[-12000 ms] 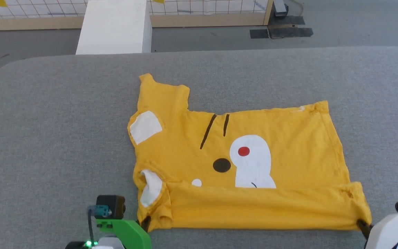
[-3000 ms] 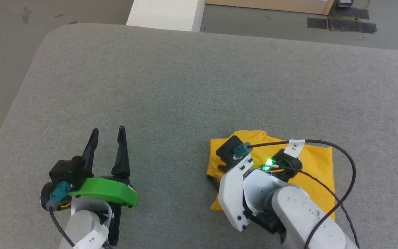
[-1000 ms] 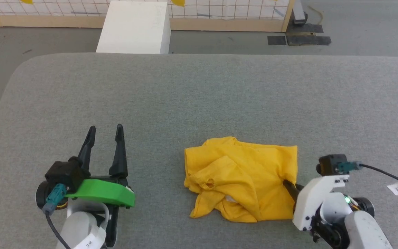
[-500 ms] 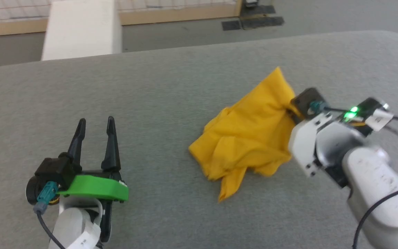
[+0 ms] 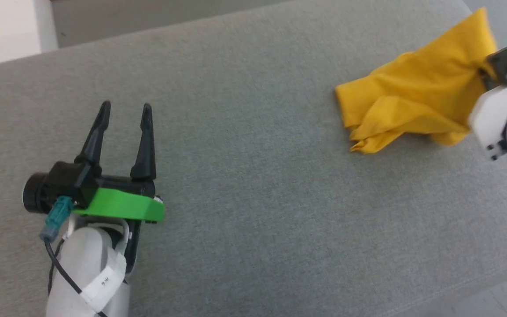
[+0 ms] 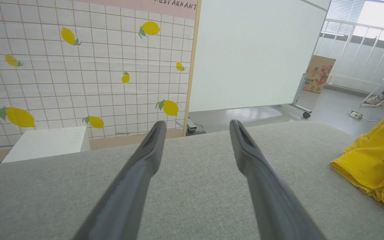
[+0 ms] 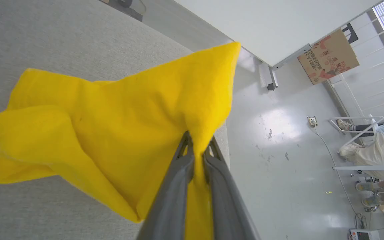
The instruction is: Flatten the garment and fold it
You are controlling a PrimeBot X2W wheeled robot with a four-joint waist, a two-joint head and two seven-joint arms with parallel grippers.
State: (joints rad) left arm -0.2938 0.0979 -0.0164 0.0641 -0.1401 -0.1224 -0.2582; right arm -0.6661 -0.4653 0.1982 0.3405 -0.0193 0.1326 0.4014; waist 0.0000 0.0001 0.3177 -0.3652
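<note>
Our right gripper [image 7: 197, 144] has its fingers pinched almost together on a fold of the garment [image 5: 412, 97]. The garment lies crumpled near the far right edge of the grey table [image 5: 244, 189], one corner raised. Our left gripper [image 5: 125, 108] is spread wide over the table, holding nothing.

Black-fingered left claw [image 5: 126, 108], green bracket [image 5: 121, 209]

Yellow garment [image 5: 412, 101] on grey table [image 5: 253, 185].
</note>
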